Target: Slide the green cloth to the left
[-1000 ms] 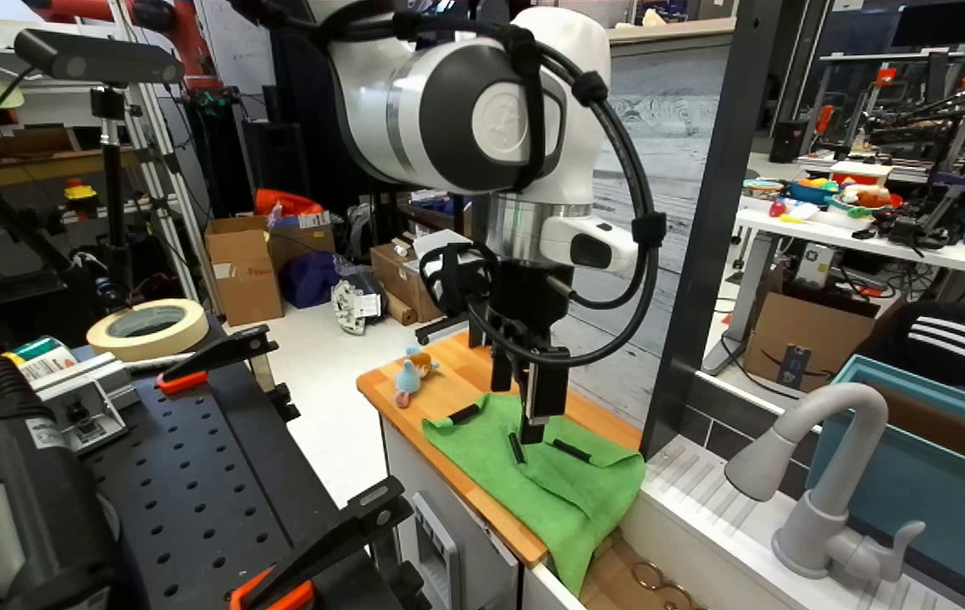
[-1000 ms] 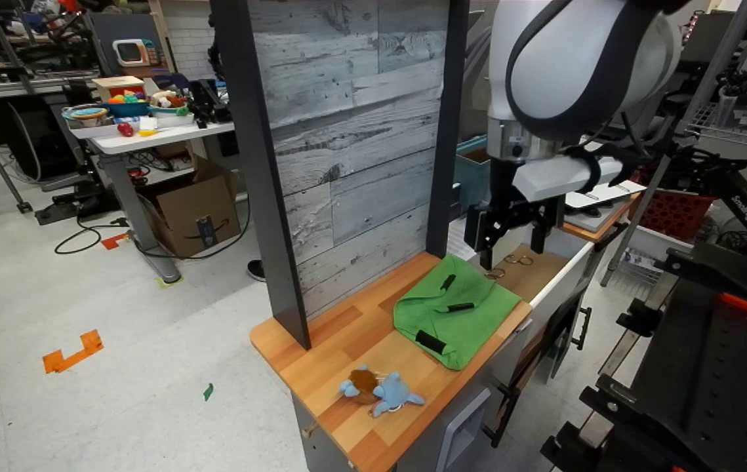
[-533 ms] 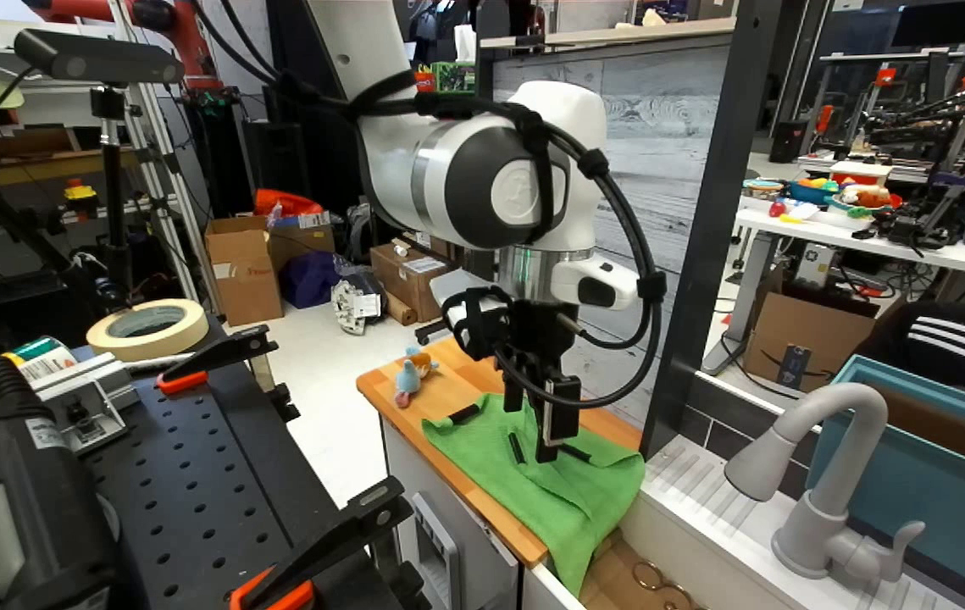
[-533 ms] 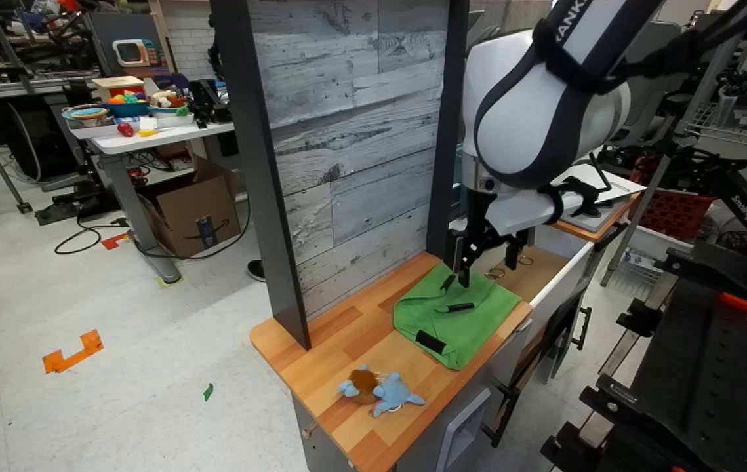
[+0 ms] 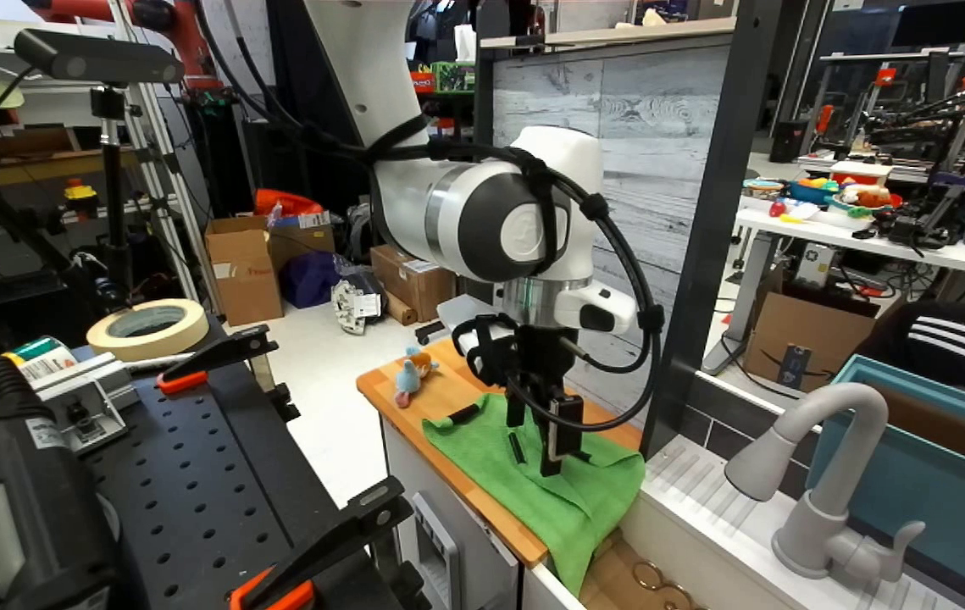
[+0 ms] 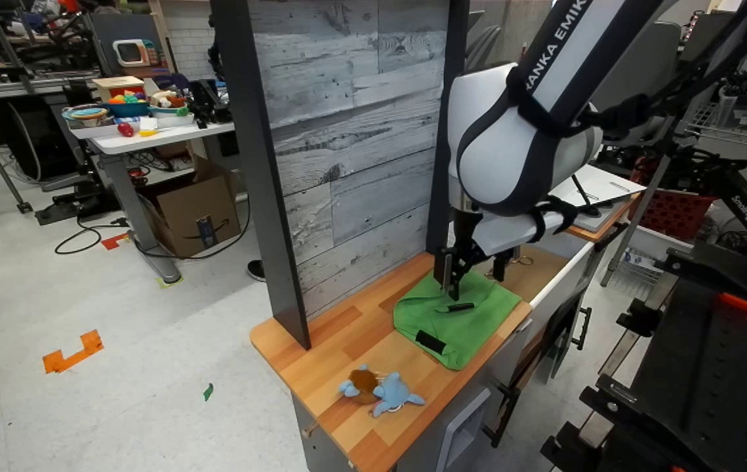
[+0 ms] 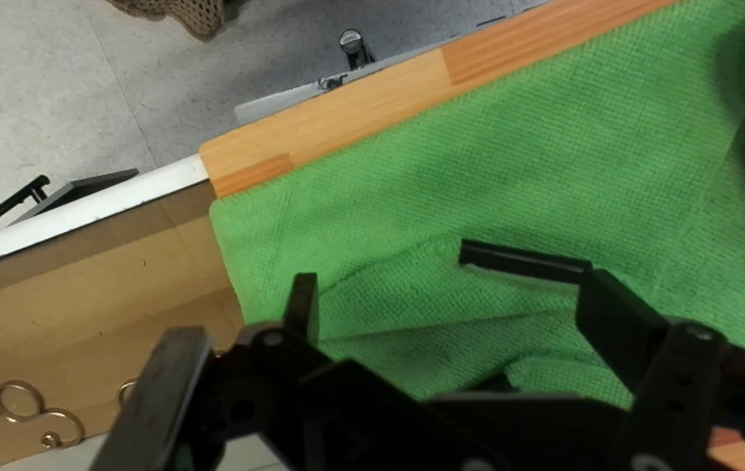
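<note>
The green cloth (image 5: 490, 462) lies wrinkled on the wooden tabletop (image 6: 327, 341), with one end at the open drawer's edge. It shows in both exterior views (image 6: 484, 321) and fills much of the wrist view (image 7: 477, 163). Several dark strips lie on it, such as the black strip (image 6: 430, 341). My gripper (image 5: 535, 445) points down over the cloth's drawer-side half, also in an exterior view (image 6: 477, 285). In the wrist view the gripper (image 7: 444, 291) is open, its fingers wide apart with only cloth below. I cannot tell whether the fingertips touch the cloth.
Small plush toys, one blue (image 6: 394, 392) and one brown (image 6: 363, 385), sit at the tabletop's far end from the drawer. A grey wood-look panel (image 6: 373, 164) stands along one long edge. The open drawer (image 7: 84, 212) holds metal rings (image 7: 19, 399). A grey faucet (image 5: 829, 474) stands nearby.
My gripper has come down to just over the cloth and shifted left in the exterior view where the toys are nearest. It stays open. The cloth and toys have not moved.
</note>
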